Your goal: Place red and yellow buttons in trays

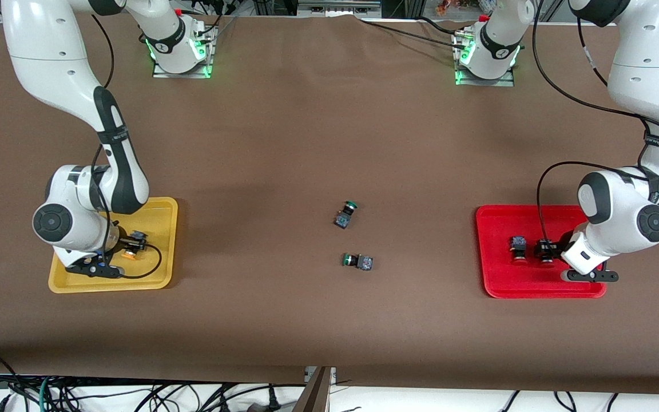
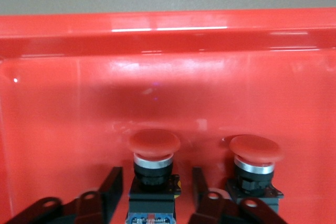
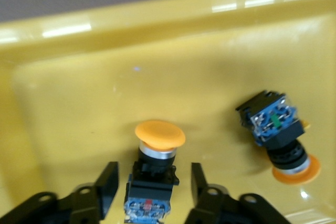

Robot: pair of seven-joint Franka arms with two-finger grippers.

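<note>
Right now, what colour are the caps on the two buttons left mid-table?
Green, on both loose buttons; the front view shows it best.

A brown cloth (image 1: pixel 306 131) covers the table — black cables (image 1: pixel 106 395) tangle below its near edge.

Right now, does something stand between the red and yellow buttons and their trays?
Nothing visible does. Both red buttons already lie in the red tray, both yellow buttons in the yellow tray. The left gripper and right gripper have open fingers around one each.
</note>
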